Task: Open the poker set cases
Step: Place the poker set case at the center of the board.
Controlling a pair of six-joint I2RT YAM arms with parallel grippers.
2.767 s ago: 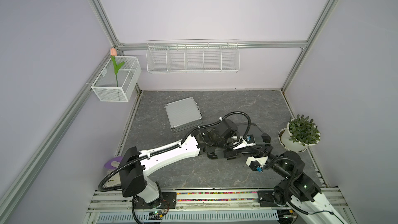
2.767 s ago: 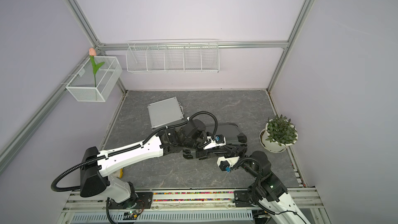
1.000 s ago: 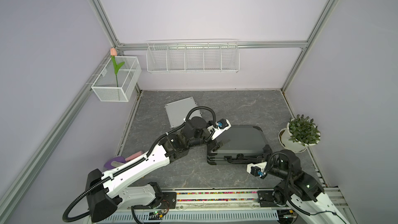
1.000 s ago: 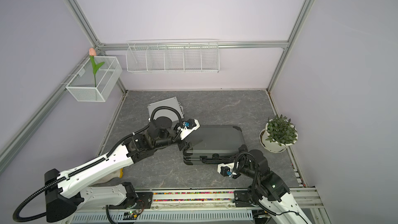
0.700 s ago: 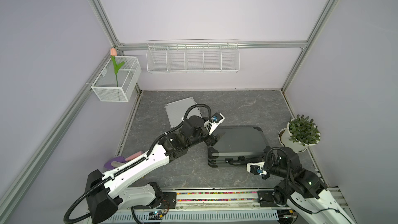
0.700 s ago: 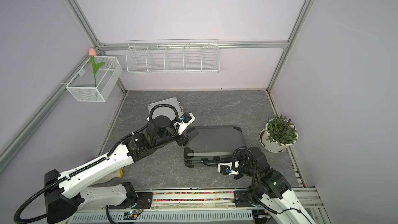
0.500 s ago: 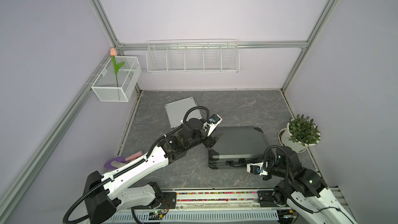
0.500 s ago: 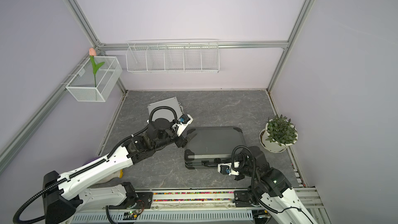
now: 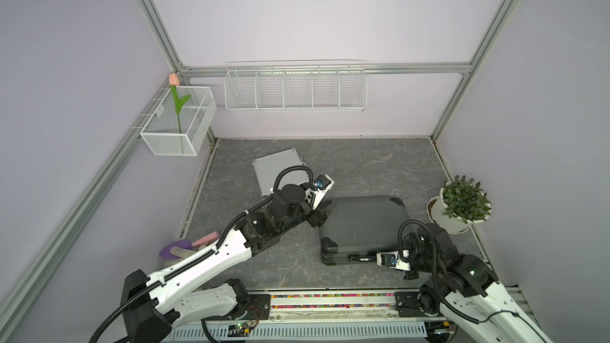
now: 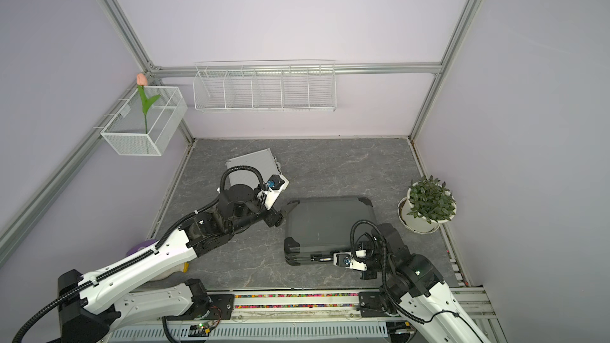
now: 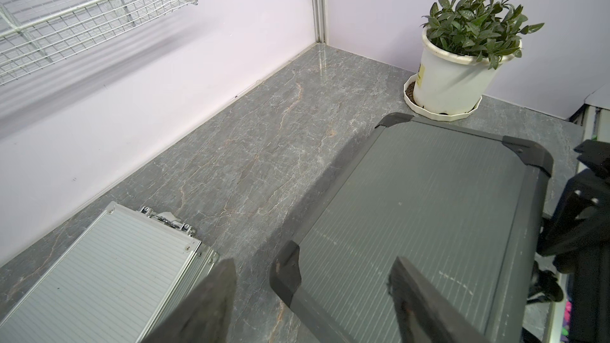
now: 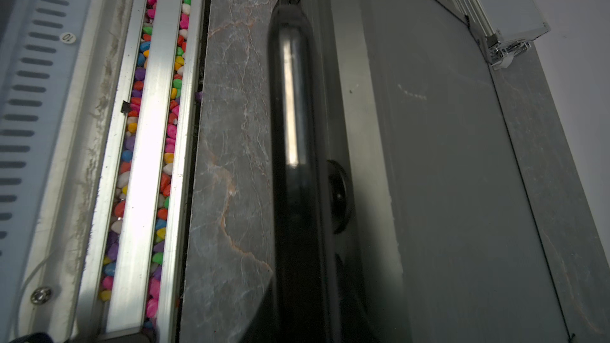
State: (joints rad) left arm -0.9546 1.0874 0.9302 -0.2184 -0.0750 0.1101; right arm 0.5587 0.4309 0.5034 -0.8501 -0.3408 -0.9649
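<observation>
While both lids lie flat and closed, both top views list: dark grey case [image 9: 363, 226], near right; silver case [image 9: 275, 173], far left, well apart. My left gripper [image 9: 324, 214] stands wide at the dark case's far-left corner, empty. My right gripper [image 9: 359, 259] sits closed at its near front edge. Left wrist: corner guard [image 11: 287, 275] between my spread fingers [image 11: 211, 301]. Right wrist: handle [image 12: 290, 110] dead ahead; whether I grip it, I cannot tell. Advice: steady that corner, keep the base down, raise the lid slowly from the near edge.
</observation>
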